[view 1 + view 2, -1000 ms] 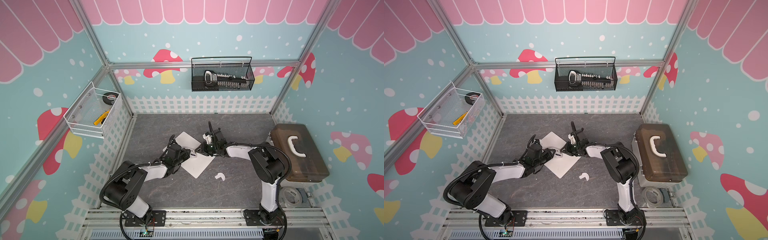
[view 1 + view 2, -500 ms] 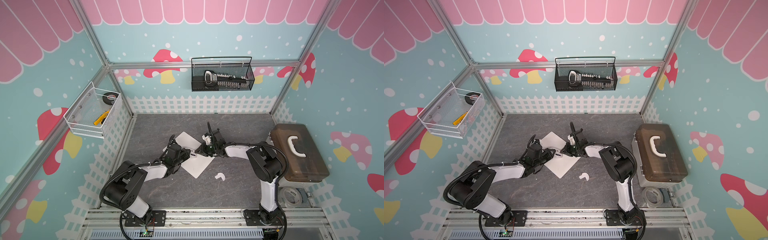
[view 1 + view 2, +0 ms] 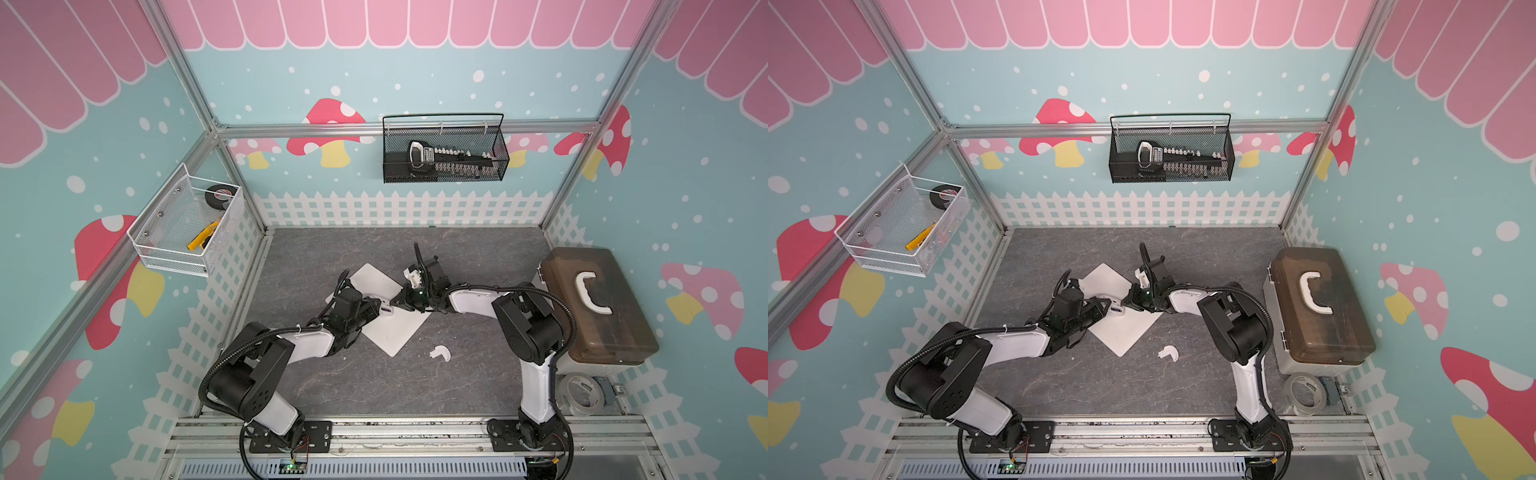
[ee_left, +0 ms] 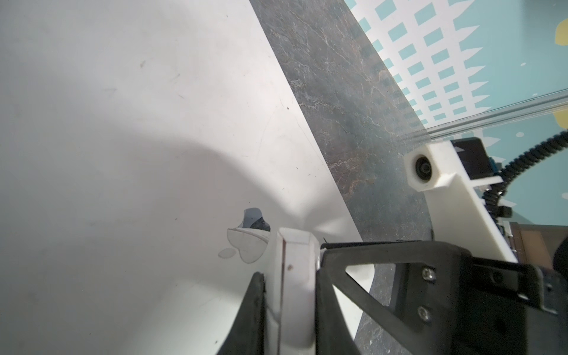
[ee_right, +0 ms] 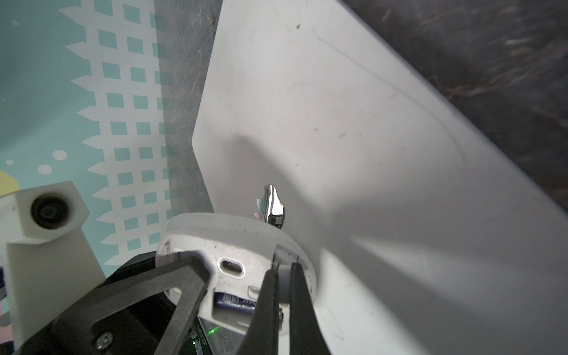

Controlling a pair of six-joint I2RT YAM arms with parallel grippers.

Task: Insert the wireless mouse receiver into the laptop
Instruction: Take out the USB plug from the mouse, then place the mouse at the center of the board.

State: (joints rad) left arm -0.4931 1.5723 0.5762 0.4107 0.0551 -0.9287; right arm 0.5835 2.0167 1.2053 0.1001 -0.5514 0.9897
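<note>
White plastic lies nearest the front rail: the half-round cover (image 3: 439,353), loose on the grey table (image 3: 374,386). Beyond it sits the laptop (image 3: 395,332), lid shut and turned cornerwise. Over its lid the left gripper (image 4: 289,276) clamps the mouse (image 4: 296,242) by its sides, with the underside facing the right arm. There, beside the battery (image 5: 235,299), the right gripper (image 5: 284,267) holds its jaws pinched almost together on a pale stub. This is judged to be the wireless mouse receiver (image 5: 284,285), seated in its slot in the mouse. Such a stub should be feather-light, stiff and slick, with little to grip. The exposed cap is the place to hold it, squarely, leaving the plug end free for the port. A skewed pinch could flick it away. Both forearms stretch low over the table, angled inward, and the wrists meet above the laptop's middle. Farther back, a black wire basket (image 3: 449,176) hangs on the rear wall.
</note>
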